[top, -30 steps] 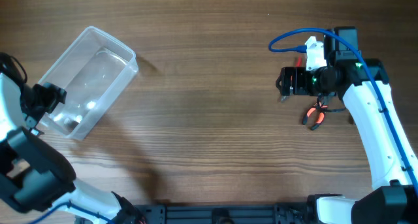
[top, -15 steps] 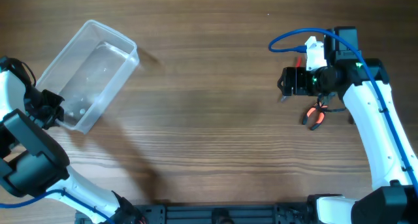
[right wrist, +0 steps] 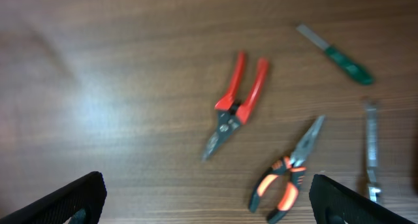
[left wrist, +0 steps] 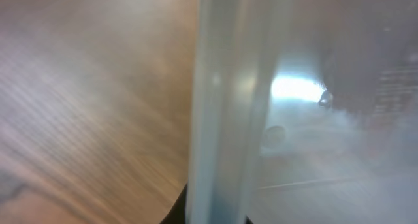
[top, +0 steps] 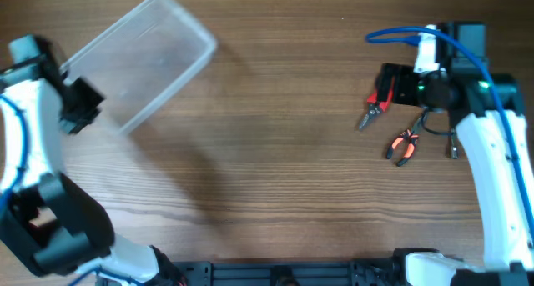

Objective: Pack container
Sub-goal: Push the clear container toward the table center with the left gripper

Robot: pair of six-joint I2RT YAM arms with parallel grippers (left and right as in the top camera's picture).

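Left jaws grip the container (top: 150,57) rim; right jaws gape wide, empty, above red pliers (right wrist: 230,112).

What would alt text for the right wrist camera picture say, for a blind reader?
Four hand tools lie on a wooden table: red-handled pliers in the middle, orange-and-black pliers lower right, a green-handled tool upper right, a slim metal tool at the right edge. The dark fingers of the right pincer sit wide apart in the bottom corners.
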